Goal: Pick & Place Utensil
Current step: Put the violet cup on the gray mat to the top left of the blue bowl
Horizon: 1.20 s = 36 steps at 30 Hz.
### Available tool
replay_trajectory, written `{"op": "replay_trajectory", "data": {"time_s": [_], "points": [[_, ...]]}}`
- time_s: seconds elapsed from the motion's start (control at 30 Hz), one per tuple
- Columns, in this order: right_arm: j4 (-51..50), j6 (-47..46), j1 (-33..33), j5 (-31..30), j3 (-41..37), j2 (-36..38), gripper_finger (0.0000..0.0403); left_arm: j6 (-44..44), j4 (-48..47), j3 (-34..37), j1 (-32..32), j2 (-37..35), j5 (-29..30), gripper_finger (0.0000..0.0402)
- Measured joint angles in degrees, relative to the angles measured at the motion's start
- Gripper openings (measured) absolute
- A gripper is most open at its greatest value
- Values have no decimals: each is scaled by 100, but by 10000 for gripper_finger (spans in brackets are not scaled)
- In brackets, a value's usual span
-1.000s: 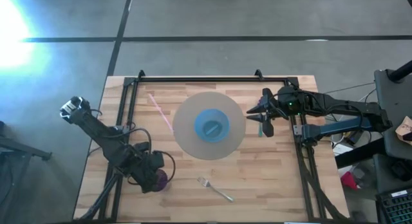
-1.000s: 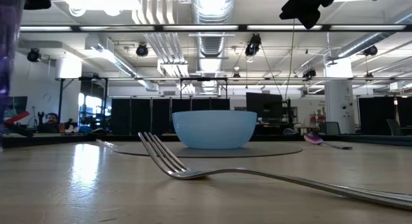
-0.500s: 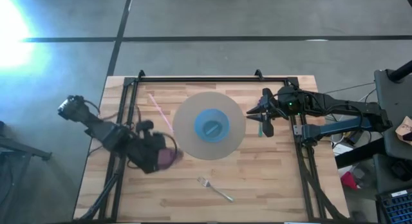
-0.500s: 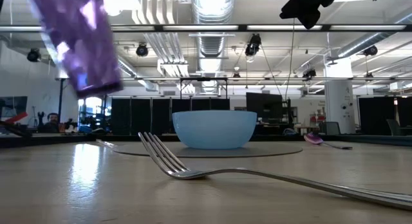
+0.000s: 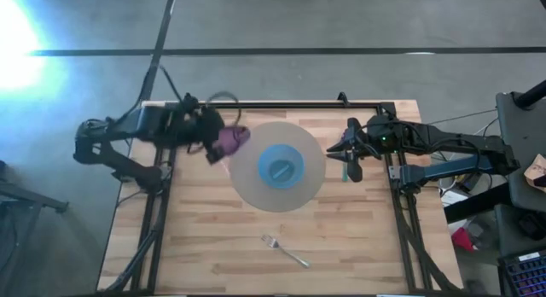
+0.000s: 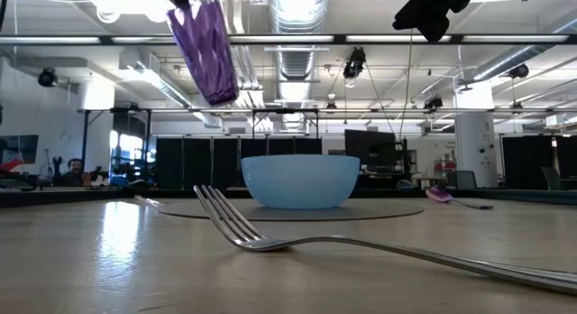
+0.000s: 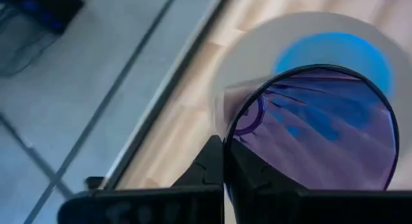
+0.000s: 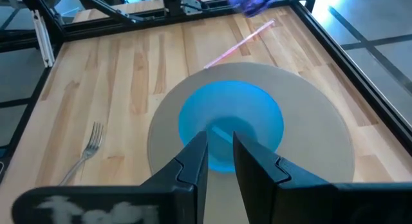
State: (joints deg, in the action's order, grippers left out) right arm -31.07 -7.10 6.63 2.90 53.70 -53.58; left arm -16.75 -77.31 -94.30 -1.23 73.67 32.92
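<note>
Purple translucent cup (image 5: 229, 141) is what we see pinched in the left gripper (image 5: 213, 143), lifted off the desk (image 5: 213, 237) and tilted, just beside the far-left rim of the grey plate (image 5: 249, 183), which we take as landmark. In the low view the cup (image 6: 206, 48) hangs high above the wood, left of the blue bowl (image 6: 300, 181); in the left wrist view we look past the pressed-together fingers (image 7: 212, 169) through the cup (image 7: 322, 130) at the plate (image 7: 257, 47) and bowl (image 7: 335, 47) below. The blue bowl (image 5: 281, 167) sits in the middle of the plate. The right gripper (image 5: 343, 152) hovers just off the plate's right rim, above a teal utensil (image 5: 345, 171) lying on the desk there; in its wrist view the fingers (image 8: 193, 161) stand slightly apart with nothing between them, plate (image 8: 322, 153) and bowl (image 8: 257, 114) beyond. The metal fork (image 5: 285, 250) lies on the desk near the plate's front edge, apart from it, tines toward the plate; it fills the foreground low down (image 6: 270, 237) and shows beside the plate in the right wrist view (image 8: 87, 153). A pink straw (image 5: 210, 144) lies on the desk at the plate's far-left side, partly under the cup, also seen from the right wrist (image 8: 238, 45). A spoon-like purple utensil (image 6: 451, 198) rests on the desk right of the plate in the low view.
</note>
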Motion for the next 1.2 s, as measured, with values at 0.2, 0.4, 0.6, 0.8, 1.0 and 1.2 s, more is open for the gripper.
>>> {"op": "replay_trajectory", "data": {"time_s": [0.2,0.4,0.6,0.8,1.0,1.2], "points": [[-2,-84,0,0,-73,0,68,587,463,-9,-1411,2,-923,1],[-5,-193,-2,0,-85,0,68,656,736,-39,-2433,201,-1570,1],[-5,-282,-2,0,-111,2,68,608,694,-345,-2957,747,-2539,1],[-5,-303,-2,0,-194,2,68,439,-199,-852,-3345,1425,-2939,1],[-2,-303,-2,-2,-379,2,68,367,-470,-953,-3369,1863,-3132,1],[-3,-303,-2,-2,-523,2,68,530,-413,-955,-3369,2205,-3491,1]]}}
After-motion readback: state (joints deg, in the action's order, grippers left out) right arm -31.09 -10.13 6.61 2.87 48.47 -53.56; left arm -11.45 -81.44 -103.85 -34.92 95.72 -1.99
